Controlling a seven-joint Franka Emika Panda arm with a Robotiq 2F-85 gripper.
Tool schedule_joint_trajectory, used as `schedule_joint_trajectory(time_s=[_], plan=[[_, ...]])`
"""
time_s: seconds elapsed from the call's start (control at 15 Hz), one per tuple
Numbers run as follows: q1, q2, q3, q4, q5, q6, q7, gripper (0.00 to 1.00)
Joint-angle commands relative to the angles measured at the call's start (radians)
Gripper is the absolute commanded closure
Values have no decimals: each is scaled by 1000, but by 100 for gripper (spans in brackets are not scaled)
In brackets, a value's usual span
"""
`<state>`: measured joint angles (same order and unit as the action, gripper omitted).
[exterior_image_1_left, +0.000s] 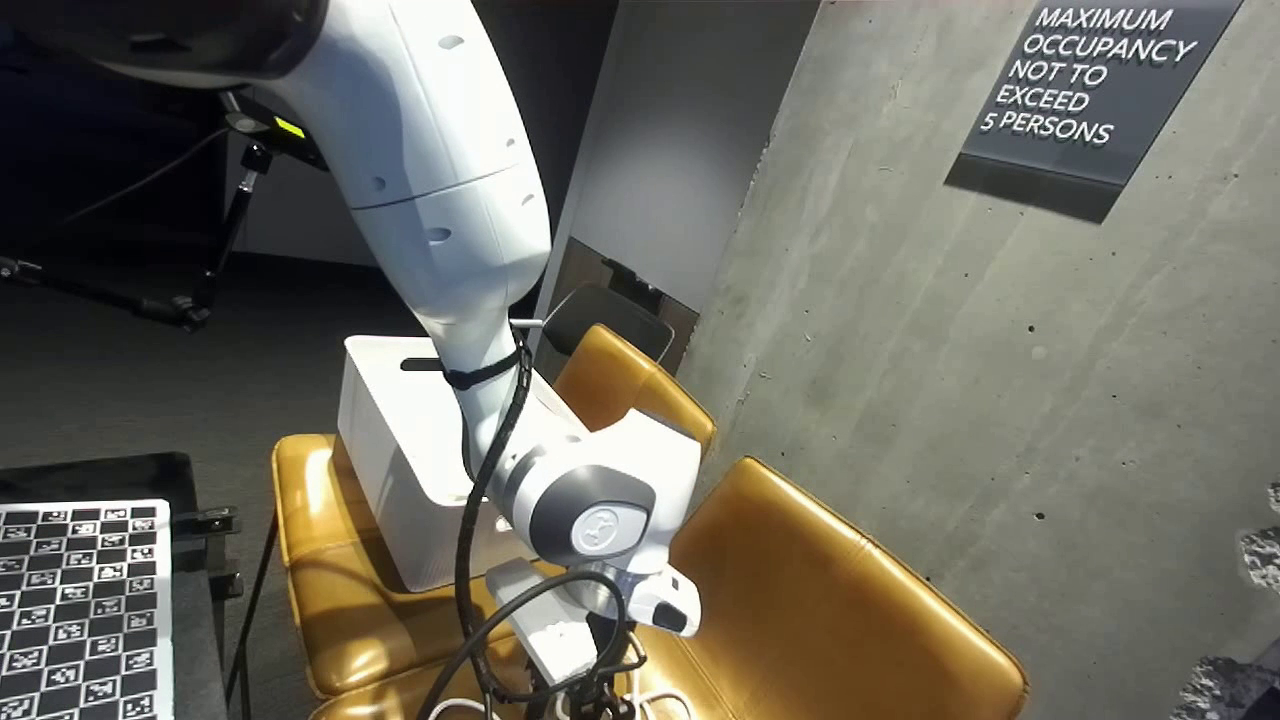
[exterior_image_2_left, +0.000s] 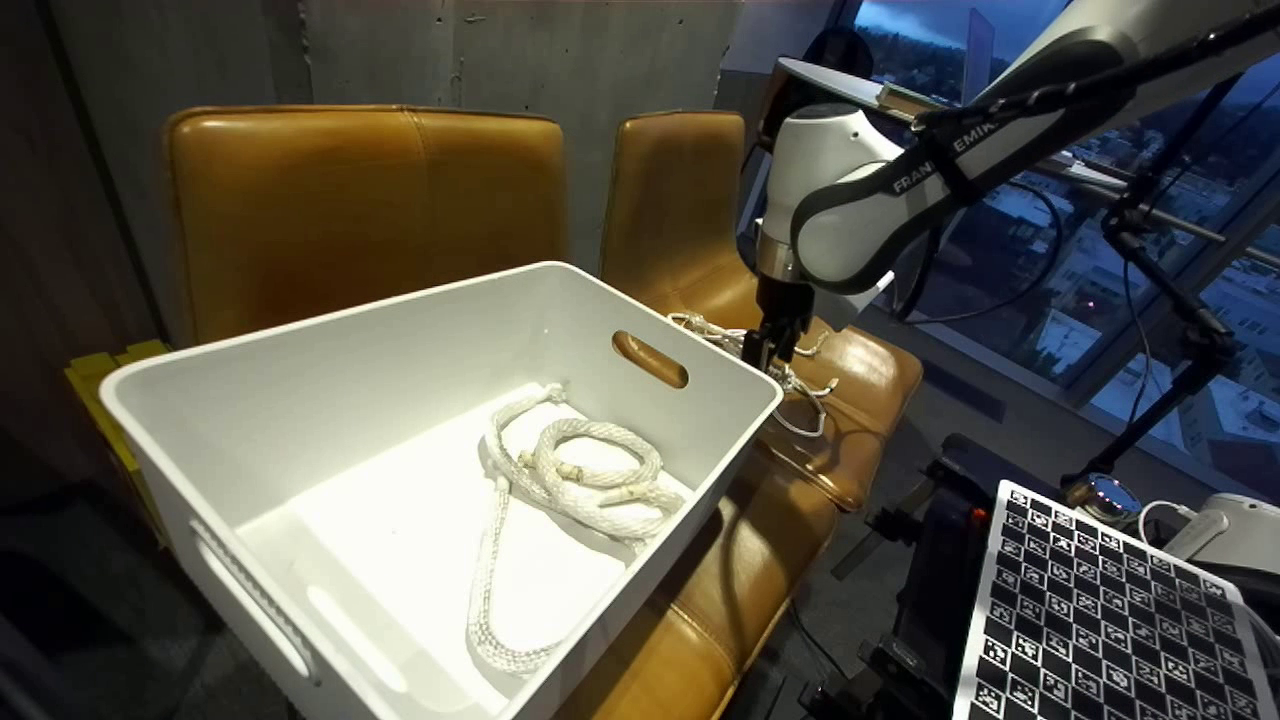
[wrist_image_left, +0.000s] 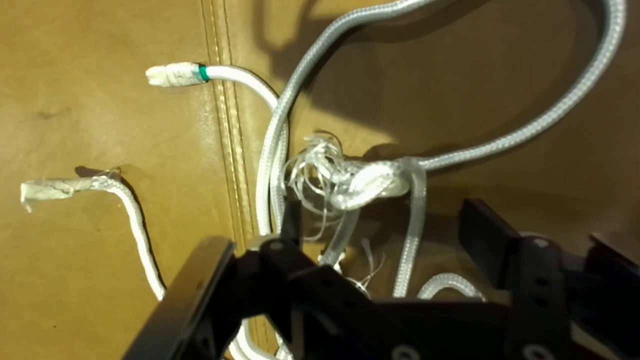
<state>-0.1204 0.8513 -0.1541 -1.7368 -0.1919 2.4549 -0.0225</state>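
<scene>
My gripper (wrist_image_left: 382, 222) is open in the wrist view, with its two black fingertips well apart. Between and just beyond them lies a knotted, frayed part of a white braided rope (wrist_image_left: 372, 185) on a tan leather seat (wrist_image_left: 100, 280). It does not look clamped; whether a finger touches it I cannot tell. One taped rope end has a green band (wrist_image_left: 202, 73); another taped end (wrist_image_left: 55, 189) lies at the left. In an exterior view the gripper (exterior_image_2_left: 768, 350) points down at the rope pile (exterior_image_2_left: 800, 400) on the seat. In an exterior view (exterior_image_1_left: 590, 695) it is partly hidden by cables.
A white bin (exterior_image_2_left: 400, 345) with handle slots stands beside the gripper on the seats and holds a thick coiled white rope (exterior_image_2_left: 600, 490). It also shows in an exterior view (exterior_image_1_left: 385, 500). Tan chair backs (exterior_image_2_left: 370, 200) stand by a concrete wall (exterior_image_1_left: 950, 400). A checkered board (exterior_image_2_left: 1110, 610) stands nearby.
</scene>
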Motion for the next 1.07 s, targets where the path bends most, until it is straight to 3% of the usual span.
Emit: schedule_joint_trajectory(time_s=[0.0,0.4,0.47,1.0], plan=[[5,37,-17,45,10,-33,27,49],[18,19,-18,30,9,-42,47,95],[24,9,-19,25,7,-45,49,99],[87,-120,-52,-6,-29,-97,91,99]])
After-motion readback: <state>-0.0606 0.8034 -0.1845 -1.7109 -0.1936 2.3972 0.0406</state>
